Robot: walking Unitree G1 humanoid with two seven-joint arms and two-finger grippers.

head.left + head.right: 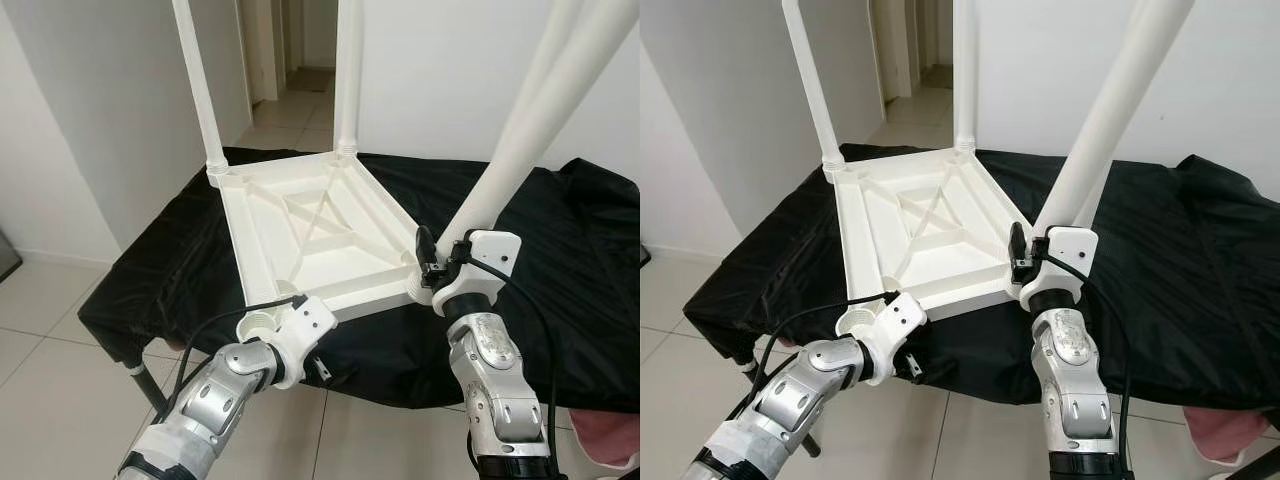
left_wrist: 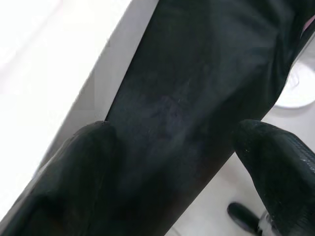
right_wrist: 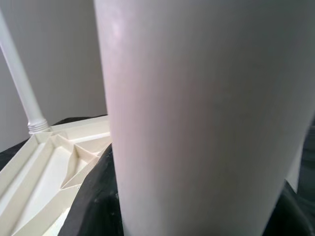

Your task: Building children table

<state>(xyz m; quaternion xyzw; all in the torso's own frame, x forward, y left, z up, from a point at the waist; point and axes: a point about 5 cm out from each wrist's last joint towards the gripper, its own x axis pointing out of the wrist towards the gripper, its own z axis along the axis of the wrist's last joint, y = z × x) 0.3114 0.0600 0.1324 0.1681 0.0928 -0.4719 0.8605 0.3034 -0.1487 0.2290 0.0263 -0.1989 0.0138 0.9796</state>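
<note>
— Looking down at a white plastic children's table [image 1: 310, 235], flipped underside up on a surface draped in a black cloth [image 1: 560, 260]. Set askew, with one near corner toward each arm.

— Counting the legs already in?

— Seeing two: a far-left leg [image 1: 200, 90] and a far-right leg [image 1: 347, 70], both upright in the far corners, with their ribbed collars down at the corners.

— And at the near right corner?

— Finding a third leg [image 1: 510, 160] there, with its base at the corner, leaning up and out to the right rather than upright. Cannot tell whether seated in the threads.

— Gripped by anything?

— Yes, by the right hand [image 1: 440, 262], clamped around that leg low down, just above the corner. Seen from the right wrist, pressed close against the tube, with the ribbed underside and the far-left leg beyond.

— Checking the left hand?

— Sitting low at the near left corner, the left hand [image 2: 174, 142], just below an empty socket [image 1: 258, 322]. Fingers [image 2: 275, 162] spread apart, holding nothing. Between them, the hanging black cloth, with the table's white rim beside it.

— Anything else around?

— Pale tiled floor [image 1: 60, 330] below, white walls, an open doorway [image 1: 300, 60] beyond the far legs, and something pink [image 1: 610, 435] by the right arm.
</note>
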